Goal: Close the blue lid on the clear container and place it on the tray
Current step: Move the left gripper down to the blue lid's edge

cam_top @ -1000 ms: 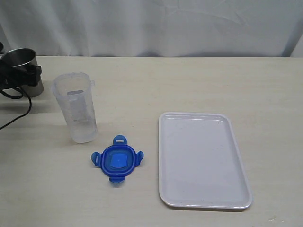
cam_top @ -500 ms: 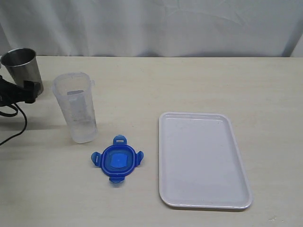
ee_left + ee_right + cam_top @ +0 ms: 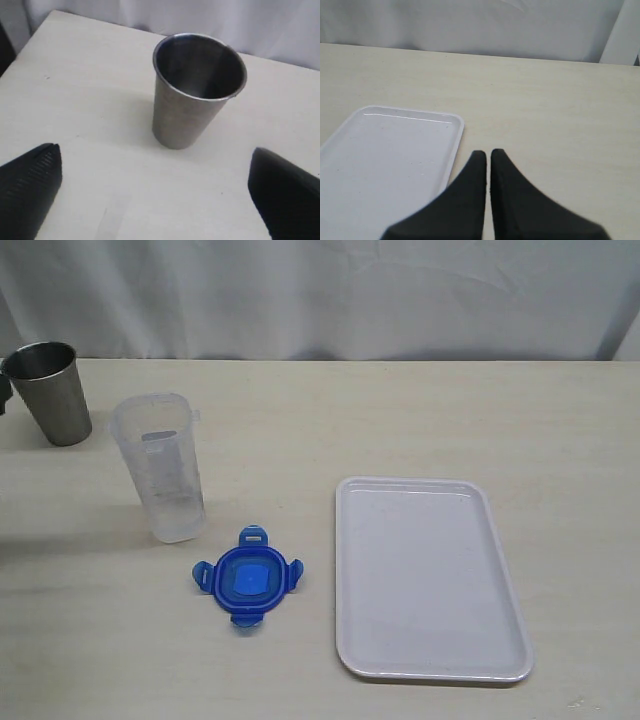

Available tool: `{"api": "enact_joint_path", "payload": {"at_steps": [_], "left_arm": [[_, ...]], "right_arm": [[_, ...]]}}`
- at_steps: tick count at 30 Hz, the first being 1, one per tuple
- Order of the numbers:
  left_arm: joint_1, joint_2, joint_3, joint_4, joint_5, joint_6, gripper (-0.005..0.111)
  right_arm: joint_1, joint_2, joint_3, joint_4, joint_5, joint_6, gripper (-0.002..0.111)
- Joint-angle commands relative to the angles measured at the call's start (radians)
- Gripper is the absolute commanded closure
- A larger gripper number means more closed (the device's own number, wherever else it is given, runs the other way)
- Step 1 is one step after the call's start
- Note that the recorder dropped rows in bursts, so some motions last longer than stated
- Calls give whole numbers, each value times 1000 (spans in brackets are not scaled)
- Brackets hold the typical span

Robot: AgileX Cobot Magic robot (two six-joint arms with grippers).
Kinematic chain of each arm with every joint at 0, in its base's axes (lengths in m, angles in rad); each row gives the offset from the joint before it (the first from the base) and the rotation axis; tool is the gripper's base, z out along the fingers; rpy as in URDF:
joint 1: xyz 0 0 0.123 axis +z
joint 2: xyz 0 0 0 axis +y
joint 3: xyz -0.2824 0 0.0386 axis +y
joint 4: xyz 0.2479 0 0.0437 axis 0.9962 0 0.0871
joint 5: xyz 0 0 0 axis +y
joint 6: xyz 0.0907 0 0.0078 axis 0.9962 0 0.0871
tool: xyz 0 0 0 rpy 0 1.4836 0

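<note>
Black arm and cable that sat by the steel cup (image 3: pixel 48 390) a moment ago have slid out past the left edge; nothing else moved. I see the white tray (image 3: pixel 430 580) lying flat and bare on the table (image 3: pixel 400 410). The clear container (image 3: pixel 165 465) stands upright, empty, with no lid on. The blue lid (image 3: pixel 247 578) lies on the table between them. My left gripper (image 3: pixel 153 155) is wide open, holding nothing, facing the empty cup. My right gripper (image 3: pixel 488 156) is closed on nothing, near the tray's edge.
</note>
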Motion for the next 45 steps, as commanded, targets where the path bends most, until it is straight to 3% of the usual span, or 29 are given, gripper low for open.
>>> {"api": "enact_joint_path", "payload": {"at_steps": [1,3,11,15,21,24,29,45], "left_arm": [[-38,-145,4,-9,273,-20,2],[-90,-184,4,-9,340,-7,2],[-401,-217,4,-9,577,1,2],[-490,-217,4,-40,638,-7,2],[-599,-209,4,-277,664,86,2],[-636,-167,4,-352,664,139,2],[-677,-71,4,-349,586,154,2],[-679,181,4,-461,418,138,2]], "right_arm": [[4,-4,3,-8,-3,-1,104],[4,-4,3,-8,-3,-1,104],[4,-4,3,-8,-3,-1,104],[4,-4,3,-8,-3,-1,104],[4,-4,3,-8,-3,-1,104],[4,-4,3,-8,-3,-1,104],[4,-4,3,-8,-3,-1,104],[4,-4,3,-8,-3,-1,104]]}}
